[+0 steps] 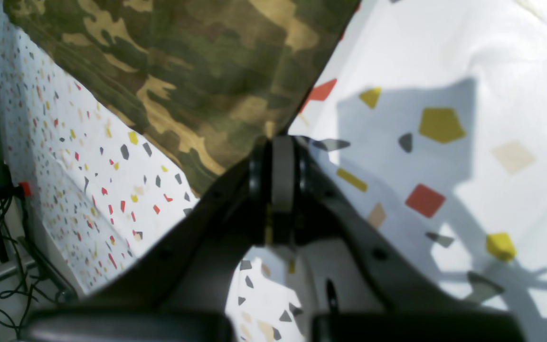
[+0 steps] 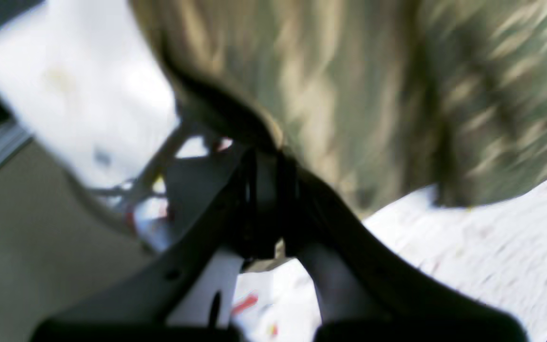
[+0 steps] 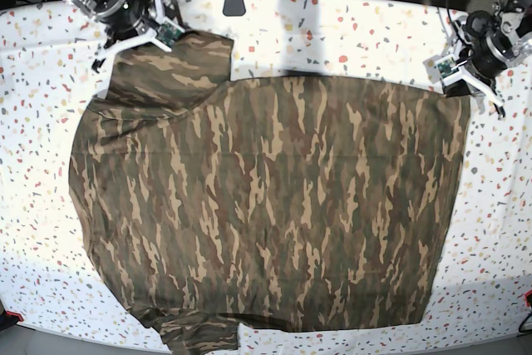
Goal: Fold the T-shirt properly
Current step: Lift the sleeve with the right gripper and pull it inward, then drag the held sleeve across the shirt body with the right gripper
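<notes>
The T-shirt lies spread flat over most of the speckled counter, reaching from near its left edge almost to the right edge, with one sleeve at the far left corner and another at the near edge. At that far left corner the right claw is closed on the sleeve cloth; its wrist view is blurred, but cloth bunches right at the shut tips. Toward the far right corner the left claw is pinched shut on the shirt's corner, the fabric rising to the tips in its wrist view.

The cloth looks light, soft and limp: it should drape and sag between the two grips, and probably slide easily on the smooth counter. Corners and hems seem the best places to hold. No containers are in view.
</notes>
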Action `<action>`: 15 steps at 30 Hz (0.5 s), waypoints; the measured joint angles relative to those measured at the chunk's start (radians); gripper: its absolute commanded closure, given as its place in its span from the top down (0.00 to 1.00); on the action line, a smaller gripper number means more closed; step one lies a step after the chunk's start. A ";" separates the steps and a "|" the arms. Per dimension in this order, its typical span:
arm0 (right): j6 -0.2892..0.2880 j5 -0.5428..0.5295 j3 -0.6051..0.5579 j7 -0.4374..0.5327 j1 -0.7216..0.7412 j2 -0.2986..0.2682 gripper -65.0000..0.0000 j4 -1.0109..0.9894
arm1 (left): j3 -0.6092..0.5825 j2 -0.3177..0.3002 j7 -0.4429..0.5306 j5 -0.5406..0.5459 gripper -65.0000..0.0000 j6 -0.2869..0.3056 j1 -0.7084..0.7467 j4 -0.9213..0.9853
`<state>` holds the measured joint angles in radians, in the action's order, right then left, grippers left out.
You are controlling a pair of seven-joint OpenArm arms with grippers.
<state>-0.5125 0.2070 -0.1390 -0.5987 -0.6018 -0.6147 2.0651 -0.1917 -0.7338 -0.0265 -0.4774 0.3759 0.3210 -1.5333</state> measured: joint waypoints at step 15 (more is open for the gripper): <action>0.056 0.027 -0.005 -0.001 0.118 0.003 0.00 0.003 | 0.000 0.000 -0.002 0.000 0.00 0.000 0.000 0.000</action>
<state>-0.4564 0.2337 -0.1440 -0.5999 -0.4835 -0.6121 2.0686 -0.1917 -0.7338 -0.0284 -0.4774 0.3759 0.3206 -1.5333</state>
